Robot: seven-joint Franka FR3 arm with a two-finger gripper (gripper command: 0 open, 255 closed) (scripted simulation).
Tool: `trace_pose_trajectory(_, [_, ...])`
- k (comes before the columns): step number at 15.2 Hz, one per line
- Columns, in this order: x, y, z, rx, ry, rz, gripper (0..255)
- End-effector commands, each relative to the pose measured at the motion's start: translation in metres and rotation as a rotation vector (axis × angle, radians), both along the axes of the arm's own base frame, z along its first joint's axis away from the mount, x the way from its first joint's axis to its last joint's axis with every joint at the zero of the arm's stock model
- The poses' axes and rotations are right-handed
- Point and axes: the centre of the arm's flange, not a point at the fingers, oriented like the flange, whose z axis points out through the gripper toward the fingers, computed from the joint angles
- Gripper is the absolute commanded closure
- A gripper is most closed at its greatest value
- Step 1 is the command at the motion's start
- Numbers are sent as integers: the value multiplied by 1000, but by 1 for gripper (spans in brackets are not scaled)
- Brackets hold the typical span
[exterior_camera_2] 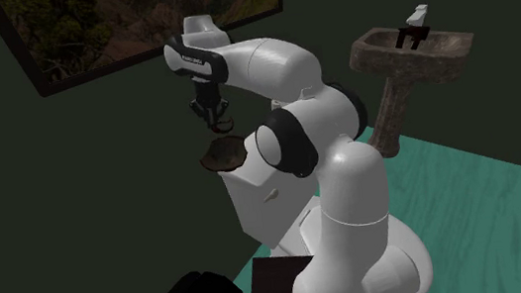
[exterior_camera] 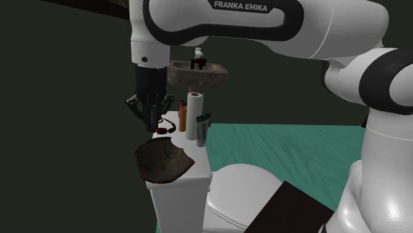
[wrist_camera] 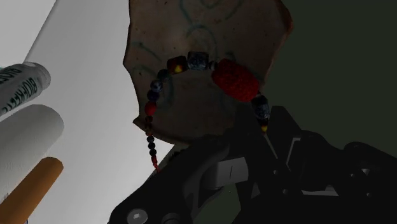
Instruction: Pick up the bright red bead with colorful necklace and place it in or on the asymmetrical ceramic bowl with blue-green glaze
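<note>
1. Where dark green walls (exterior_camera: 66,99) meet a teal floor (exterior_camera: 298,152), the room reads as a bathroom. A large framed landscape picture (exterior_camera_2: 136,24) hangs on the wall above and behind the gripper (exterior_camera: 155,119).
2. A stone-coloured pedestal sink (exterior_camera_2: 408,50) with a white tap stands against the wall, well apart from the hand and beyond it in the shoulder view.
3. A white toilet (exterior_camera: 245,192) sits below the hand. Its tank (exterior_camera: 179,195) carries a flat white lid (exterior_camera: 200,171), which is the work surface directly under the gripper.
4. On that lid the bowl (exterior_camera: 162,162) lies just below the hand and a little nearer the shoulder camera. It is brown and mottled with an uneven rim, and the wrist view shows faint blue-green swirls on it (wrist_camera: 203,44).
5. A white paper roll (exterior_camera: 194,112) stands upright beside the hand at the lid's far end. A white tube (exterior_camera: 202,130) stands just in front of the roll. An orange bottle (exterior_camera: 183,118) stands between the roll and the gripper.
6. The black fingers are clamped on the strand of the necklace (wrist_camera: 153,102), which dangles from their tips. In the wrist view its small dark, blue and red beads loop across the face of the bowl.
7. The red bead (wrist_camera: 235,79), the biggest on the strand, hangs just past the fingertips and is seen against the bowl's rim.
</note>
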Motion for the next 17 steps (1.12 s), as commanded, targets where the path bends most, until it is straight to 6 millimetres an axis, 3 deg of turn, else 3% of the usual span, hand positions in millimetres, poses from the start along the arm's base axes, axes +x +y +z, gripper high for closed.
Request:
trace_pose_trajectory(1, [2,7,-3,0,0,-1,255])
trace_pose_trajectory(17, [2,7,-88,0,0,-1,255])
